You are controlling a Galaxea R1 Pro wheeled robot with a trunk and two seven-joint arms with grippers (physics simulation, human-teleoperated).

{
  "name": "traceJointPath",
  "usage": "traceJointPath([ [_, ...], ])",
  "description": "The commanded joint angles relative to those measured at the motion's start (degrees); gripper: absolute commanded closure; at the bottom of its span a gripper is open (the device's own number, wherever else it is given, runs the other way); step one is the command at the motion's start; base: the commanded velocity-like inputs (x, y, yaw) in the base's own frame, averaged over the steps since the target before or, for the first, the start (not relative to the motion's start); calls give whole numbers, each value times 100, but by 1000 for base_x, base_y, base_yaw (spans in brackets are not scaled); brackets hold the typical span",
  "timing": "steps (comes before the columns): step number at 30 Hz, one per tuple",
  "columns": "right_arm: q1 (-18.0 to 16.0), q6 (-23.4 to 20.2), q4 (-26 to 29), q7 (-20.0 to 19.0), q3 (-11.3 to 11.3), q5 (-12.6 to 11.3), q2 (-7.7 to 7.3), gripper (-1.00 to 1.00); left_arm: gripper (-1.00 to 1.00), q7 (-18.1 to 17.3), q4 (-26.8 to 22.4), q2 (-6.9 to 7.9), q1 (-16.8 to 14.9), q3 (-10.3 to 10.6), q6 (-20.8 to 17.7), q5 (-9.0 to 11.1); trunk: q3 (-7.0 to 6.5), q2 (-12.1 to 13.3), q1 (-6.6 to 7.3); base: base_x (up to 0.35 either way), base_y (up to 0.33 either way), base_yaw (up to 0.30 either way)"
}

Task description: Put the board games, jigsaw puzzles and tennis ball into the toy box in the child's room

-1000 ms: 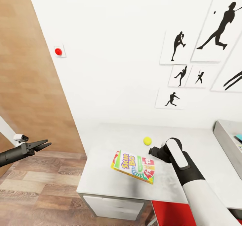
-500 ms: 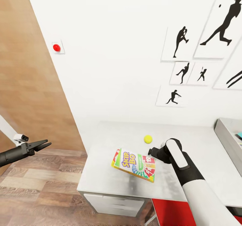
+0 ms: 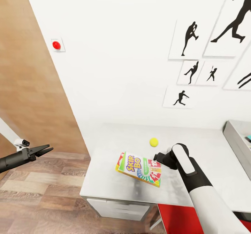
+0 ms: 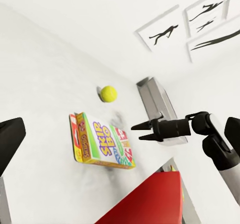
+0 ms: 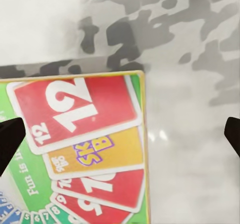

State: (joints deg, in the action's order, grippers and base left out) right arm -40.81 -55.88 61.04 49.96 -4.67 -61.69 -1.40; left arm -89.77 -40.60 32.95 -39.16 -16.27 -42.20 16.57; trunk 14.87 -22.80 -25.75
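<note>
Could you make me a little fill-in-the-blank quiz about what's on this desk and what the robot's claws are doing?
1. The game box on the table is lettered ____.
2. The tennis ball lies on the table, ____ the box, not touching it.
3. The right gripper has its jaws ____ above the box's corner.
4. The left gripper hangs over the wooden ____.

Missing words: SKIP-BO; beyond; open; floor

SKIP-BO game box [image 3: 139, 169]: white, green edge, red and orange cards | tennis ball [image 3: 153, 142]: yellow-green | table [image 3: 115, 178]: pale grey, mottled | toy box [image 3: 237, 143]: grey | wall prints [image 3: 190, 40]: black silhouettes on white
</note>
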Motion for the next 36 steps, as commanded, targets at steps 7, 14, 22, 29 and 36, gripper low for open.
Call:
traceJointPath([
  [7, -6, -11, 5, 58, -16, -58, -2, -100, -100, -23, 0, 1, -4, 1, -61, -3, 76, -12, -3, 0, 0, 0],
  [14, -4, -18, 3, -48, -16, -85, -7, -100, -100, -23, 0, 1, -4, 1, -61, -4, 141, -12, -3, 0, 0, 0],
  [22, 2, -20, 2, -419, -30, -70, -9, -100, -100, -23, 0, -4, -4, 1, -61, -4, 215, -12, -3, 0, 0, 0],
  [29, 3, -32, 2, -582, -36, -72, -15, -100, -100, -23, 0, 0, -4, 1, -61, -4, 280, -12, -3, 0, 0, 0],
  [36, 3, -37, -1, -620, -34, -74, -18, -100, -100, -23, 0, -1, -4, 1, -61, -4, 335, -12, -3, 0, 0, 0],
])
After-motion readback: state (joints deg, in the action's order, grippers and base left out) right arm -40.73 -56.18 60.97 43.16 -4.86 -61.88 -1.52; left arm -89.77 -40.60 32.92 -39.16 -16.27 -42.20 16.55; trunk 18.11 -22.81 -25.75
